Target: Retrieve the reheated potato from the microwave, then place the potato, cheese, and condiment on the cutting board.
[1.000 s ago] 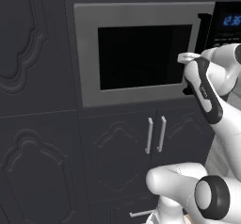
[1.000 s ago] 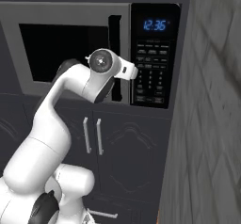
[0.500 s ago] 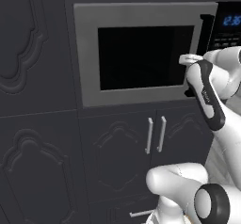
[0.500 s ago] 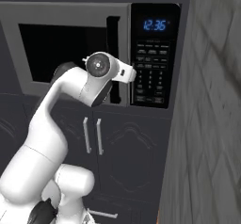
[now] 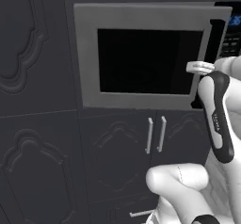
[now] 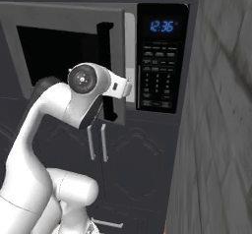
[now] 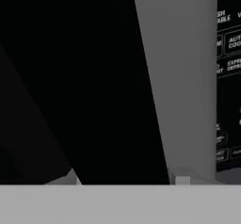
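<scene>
Gripper (image 6: 129,87) closed on black handle (image 6: 105,51) of microwave (image 5: 141,16). Handle runs 12 to 6. Door hinge at 9 o'clock, so pull swings door left.

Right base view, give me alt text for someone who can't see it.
A white robot arm's gripper is closed on the black vertical bar handle of a built-in grey-framed microwave, its door slightly ajar. Right of the door, a black keypad panel has a blue digital display; dark cabinet doors sit below, a grey wall at right.
</scene>
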You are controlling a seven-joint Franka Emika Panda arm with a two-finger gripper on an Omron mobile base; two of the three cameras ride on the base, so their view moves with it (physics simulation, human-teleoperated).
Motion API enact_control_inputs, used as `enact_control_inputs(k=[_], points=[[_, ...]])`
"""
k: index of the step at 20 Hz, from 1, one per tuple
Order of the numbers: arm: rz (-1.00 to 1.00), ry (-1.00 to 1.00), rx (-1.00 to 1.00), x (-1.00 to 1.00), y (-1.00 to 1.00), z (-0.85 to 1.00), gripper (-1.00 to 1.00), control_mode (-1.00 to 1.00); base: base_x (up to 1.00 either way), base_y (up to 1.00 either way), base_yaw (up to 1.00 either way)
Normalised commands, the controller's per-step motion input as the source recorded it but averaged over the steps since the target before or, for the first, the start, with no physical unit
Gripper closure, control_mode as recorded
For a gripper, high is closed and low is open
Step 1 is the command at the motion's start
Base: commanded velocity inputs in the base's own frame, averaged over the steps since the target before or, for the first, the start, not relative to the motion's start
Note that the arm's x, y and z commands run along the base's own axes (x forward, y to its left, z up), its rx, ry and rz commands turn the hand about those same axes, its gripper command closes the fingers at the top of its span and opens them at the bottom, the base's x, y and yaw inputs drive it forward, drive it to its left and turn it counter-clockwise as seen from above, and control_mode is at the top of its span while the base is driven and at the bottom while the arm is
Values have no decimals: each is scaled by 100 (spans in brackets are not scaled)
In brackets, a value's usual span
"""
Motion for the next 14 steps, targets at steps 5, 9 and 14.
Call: enact_control_inputs(k=[5,9,14], points=[[0,0,0,-100,0,57,100,-100,0,0,0],[0,0,0,-100,11,47,100,-100,0,0,0],[0,2,-2,-100,22,37,100,-100,0,0,0]])
